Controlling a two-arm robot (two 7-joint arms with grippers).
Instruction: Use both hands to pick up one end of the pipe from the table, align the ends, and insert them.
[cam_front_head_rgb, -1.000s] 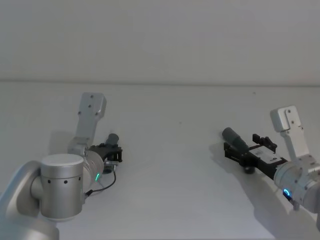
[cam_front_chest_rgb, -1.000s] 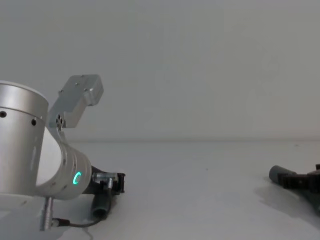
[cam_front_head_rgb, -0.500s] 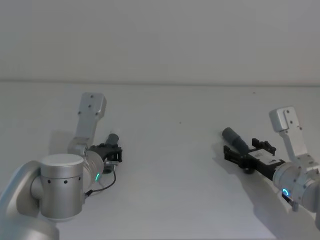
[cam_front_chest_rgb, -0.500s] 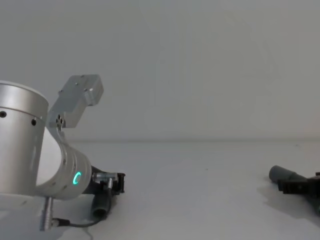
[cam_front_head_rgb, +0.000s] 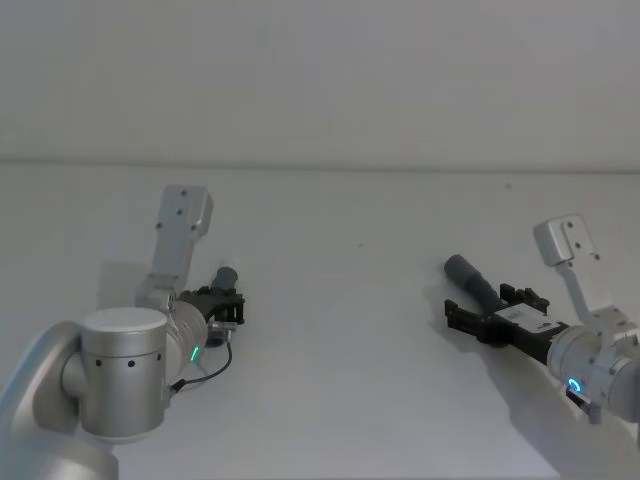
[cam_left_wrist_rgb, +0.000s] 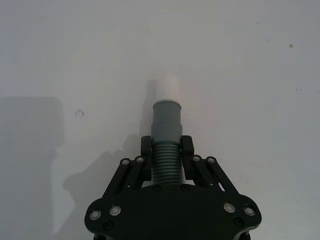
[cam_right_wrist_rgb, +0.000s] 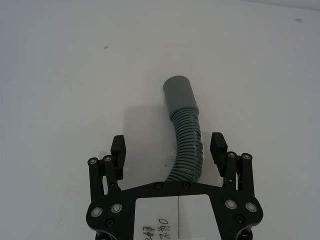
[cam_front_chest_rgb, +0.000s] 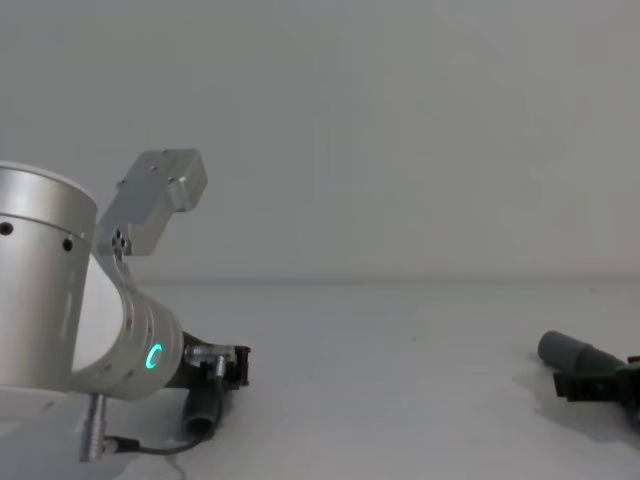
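Left gripper (cam_left_wrist_rgb: 167, 146): jaws clamping left hose (cam_left_wrist_rgb: 166, 165), cuff (cam_left_wrist_rgb: 166, 116) sticking out past jaws. Right gripper (cam_right_wrist_rgb: 168, 141): jaws apart, right hose (cam_right_wrist_rgb: 187, 142) lying between them on worktop (cam_front_head_rgb: 340, 300). Hoses probably light, bendy; grabbing near cuff best.

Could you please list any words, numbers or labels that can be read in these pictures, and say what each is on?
"263", handwritten, likely reading: on the white label of the right gripper, open around the bent hose piece.
A second handwritten line beside it: too unclear to read.
No text on the left gripper, shut on the white-tipped hose piece.
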